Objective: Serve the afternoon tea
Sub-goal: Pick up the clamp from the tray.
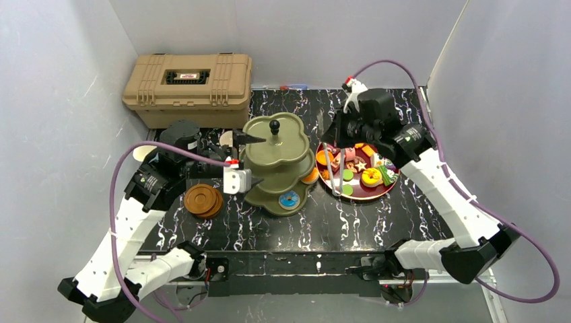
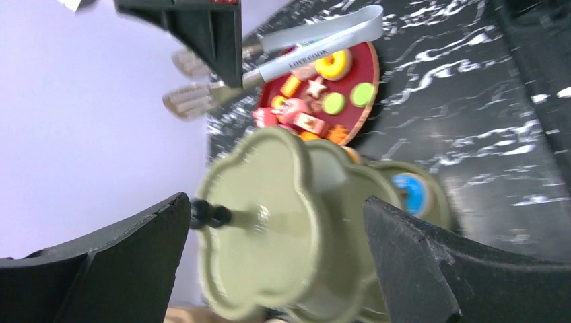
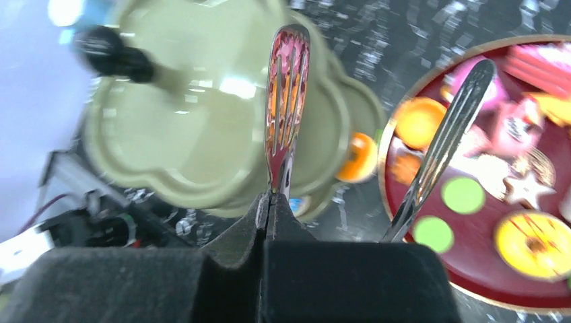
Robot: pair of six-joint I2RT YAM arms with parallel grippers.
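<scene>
Tan toolbox [image 1: 187, 81]: shut, at the far left corner of the counter [image 1: 377, 222]; no part in the service.
Left gripper [image 2: 275, 205]: fingers wide apart, one on each side of the stand's left lobes, touching nothing that I can make out.
Wooden saucers [image 1: 203, 200]: stacked just left of the stand, in front of the left arm; nothing on them.
Olive stand [image 1: 276, 151]: upright at mid-counter, black knob [image 1: 275, 125] on top. The top tier is bare.
Blue-iced doughnut [image 1: 290, 199]: on the bottom tier, near side.
Orange pastry [image 1: 311, 176]: peeks out from a lower tier on the plate side.
Tongs [image 1: 339, 168]: metal, held over the left part of the plate, tips apart and gripping nothing.
Right gripper [image 3: 271, 202]: fingers pressed together on the tongs' handle.
Dark-red plate [image 1: 363, 198]: just right of the stand, carrying most of the pastries [image 1: 370, 176].
Step in hand: probably loading the stand from the plate, barely begun with two pieces across.
Next move: probably passing the tongs across, the left gripper closing on them before the right one lets go.
Writing: "LOVE COOK" on one tong arm in the left wrist view; the toolbox label is too small to read.
</scene>
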